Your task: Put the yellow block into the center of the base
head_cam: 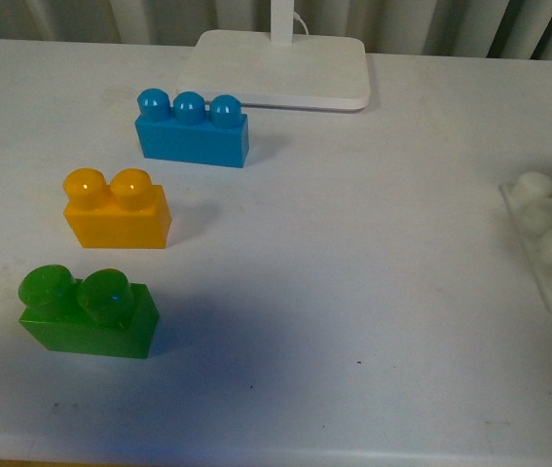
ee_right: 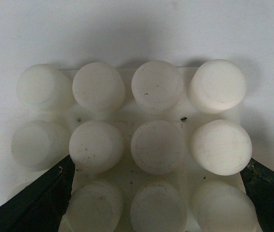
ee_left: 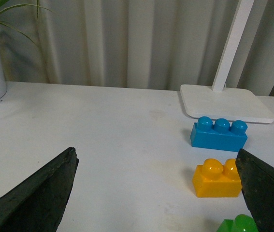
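The yellow block (head_cam: 118, 216) is sitting upright on the white table (head_cam: 353, 292) at about 9 o'clock in the front view. The blue brick (head_cam: 193, 136) is standing apart from it at its 1 o'clock, and the green brick (head_cam: 89, 321) is lying near its 7 o'clock, so its side walls are showing free all round. The base (head_cam: 551, 245) is lying well apart at 3 o'clock, partly running off the edge of the picture. The left gripper (ee_left: 155, 157) is hanging with its jaws spread wide and nothing between them, looking towards the block. The right gripper (ee_right: 158, 162) is hovering over the base with its jaws likewise spread, one to either side of the studded plate; whether they are touching it cannot be told. The block is looking like light, stiff, hollow plastic with glossy faces, so it is probably going to be slippery. Pinching the flat walls below the rounded studs is seeming the safest hold.
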`<state>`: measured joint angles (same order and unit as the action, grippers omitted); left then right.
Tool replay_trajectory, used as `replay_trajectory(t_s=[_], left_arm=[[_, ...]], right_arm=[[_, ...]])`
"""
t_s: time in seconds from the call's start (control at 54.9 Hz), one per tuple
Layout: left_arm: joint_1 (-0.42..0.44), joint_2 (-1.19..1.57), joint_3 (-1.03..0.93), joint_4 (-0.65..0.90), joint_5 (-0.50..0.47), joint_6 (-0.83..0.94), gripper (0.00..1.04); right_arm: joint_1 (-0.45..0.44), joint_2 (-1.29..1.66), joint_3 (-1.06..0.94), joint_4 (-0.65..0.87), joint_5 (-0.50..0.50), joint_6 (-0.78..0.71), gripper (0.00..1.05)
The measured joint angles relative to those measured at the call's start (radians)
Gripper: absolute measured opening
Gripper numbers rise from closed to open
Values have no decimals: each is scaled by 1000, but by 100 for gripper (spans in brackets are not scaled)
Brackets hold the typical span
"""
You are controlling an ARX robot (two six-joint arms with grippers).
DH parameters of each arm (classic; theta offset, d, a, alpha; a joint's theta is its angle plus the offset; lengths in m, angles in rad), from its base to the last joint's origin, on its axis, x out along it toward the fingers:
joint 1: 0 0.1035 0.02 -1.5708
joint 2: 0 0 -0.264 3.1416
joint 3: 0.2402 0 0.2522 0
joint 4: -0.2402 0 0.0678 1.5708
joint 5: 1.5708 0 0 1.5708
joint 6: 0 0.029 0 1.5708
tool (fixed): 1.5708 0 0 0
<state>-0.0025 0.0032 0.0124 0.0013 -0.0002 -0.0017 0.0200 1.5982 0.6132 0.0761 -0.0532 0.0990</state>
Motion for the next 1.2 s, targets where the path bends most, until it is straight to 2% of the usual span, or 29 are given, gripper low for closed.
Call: replay_trajectory(t_s=[0.328, 0.601, 0.91, 1.201], left_arm=[[0, 0, 0, 0, 0, 0, 98], [0, 0, 0, 0, 0, 0, 98], [0, 0, 0, 0, 0, 0, 98], [0, 0, 0, 0, 0, 0, 98]], right_arm=[[286, 52, 56, 13, 152, 235, 97], [436, 113, 142, -7, 197, 370, 96], [480, 136, 188, -34, 215, 415, 96], [458, 30, 156, -61, 129, 405, 96]])
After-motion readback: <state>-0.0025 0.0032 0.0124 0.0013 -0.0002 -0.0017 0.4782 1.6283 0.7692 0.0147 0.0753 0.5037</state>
